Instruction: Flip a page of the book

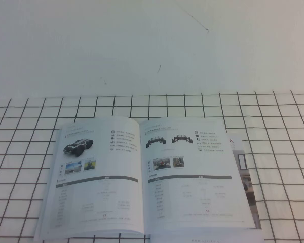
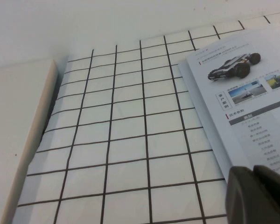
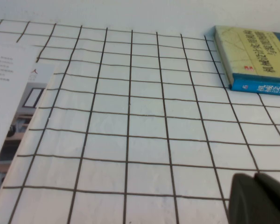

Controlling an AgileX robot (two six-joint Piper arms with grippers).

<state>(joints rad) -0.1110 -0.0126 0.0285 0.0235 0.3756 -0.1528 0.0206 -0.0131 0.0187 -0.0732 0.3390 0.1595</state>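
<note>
Open book lying flat on checked cloth, both arms off to the sides.
Checked cloth (image 1: pixel 273 116) covers the table, white wall (image 1: pixel 142 40) behind it; book (image 1: pixel 142 177) lies open near the front middle, on top of a booklet (image 1: pixel 245 177) peeking out at its right edge; the page (image 1: pixel 192 177) with two black chassis is the right-hand sheet, lying flat; a blue-and-yellow book (image 3: pixel 254 58) sits well apart on the cloth in the right wrist view; left gripper (image 2: pixel 259 196) just beside the book's left edge, cannot tell its fingers; right gripper (image 3: pixel 261 198) over bare cloth, right of the booklet, clenched, empty.
</note>
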